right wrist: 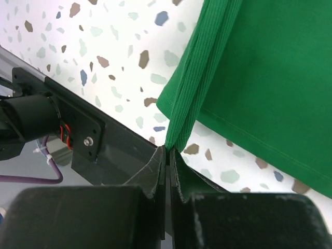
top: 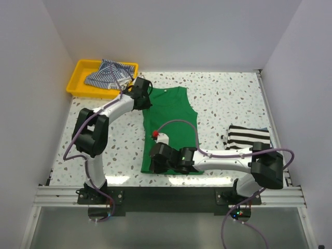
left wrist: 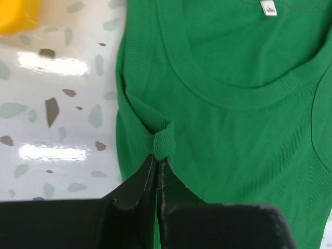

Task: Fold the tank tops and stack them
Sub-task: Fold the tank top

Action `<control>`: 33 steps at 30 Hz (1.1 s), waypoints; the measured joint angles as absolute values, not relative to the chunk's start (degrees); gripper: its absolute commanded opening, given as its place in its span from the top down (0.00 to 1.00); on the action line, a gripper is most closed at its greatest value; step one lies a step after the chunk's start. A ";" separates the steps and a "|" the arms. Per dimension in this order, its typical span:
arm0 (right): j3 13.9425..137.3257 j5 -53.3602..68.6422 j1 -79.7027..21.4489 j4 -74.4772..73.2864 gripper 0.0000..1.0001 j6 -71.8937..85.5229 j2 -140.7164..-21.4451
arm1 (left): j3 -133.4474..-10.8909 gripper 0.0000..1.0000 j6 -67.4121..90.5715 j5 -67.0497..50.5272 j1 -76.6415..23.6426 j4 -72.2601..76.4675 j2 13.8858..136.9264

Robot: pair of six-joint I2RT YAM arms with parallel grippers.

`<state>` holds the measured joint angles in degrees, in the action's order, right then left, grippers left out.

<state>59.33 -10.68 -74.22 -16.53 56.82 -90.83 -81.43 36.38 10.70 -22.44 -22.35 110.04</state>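
Observation:
The bright green tank top (top: 168, 127) lies spread on the table's middle, neck at the far end. My left gripper (top: 143, 97) is shut on its left side edge at the underarm, a pinch of green cloth (left wrist: 164, 142) bunched at the fingertips. My right gripper (top: 157, 162) is shut on the near left hem corner (right wrist: 174, 136), lifted a little off the table. The broad black-and-white striped tank top (top: 249, 137) lies folded at the right. The thin blue-and-white striped tank top (top: 109, 72) lies crumpled in the yellow tray.
The yellow tray (top: 78, 78) stands at the far left corner. White walls close in the speckled table (top: 228, 98) on three sides. The metal base rail (top: 166, 196) runs along the near edge and shows in the right wrist view (right wrist: 67, 129).

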 measured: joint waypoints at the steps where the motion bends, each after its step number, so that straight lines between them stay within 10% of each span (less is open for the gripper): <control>1: 57.91 -11.05 -74.22 -16.32 1.00 57.30 -89.56 | -81.84 1.00 36.40 10.74 -23.16 -22.37 110.69; 33: 36.86 -17.72 -74.35 -15.44 1.00 65.91 -76.71 | -87.33 1.00 37.76 10.94 -31.86 -22.35 118.17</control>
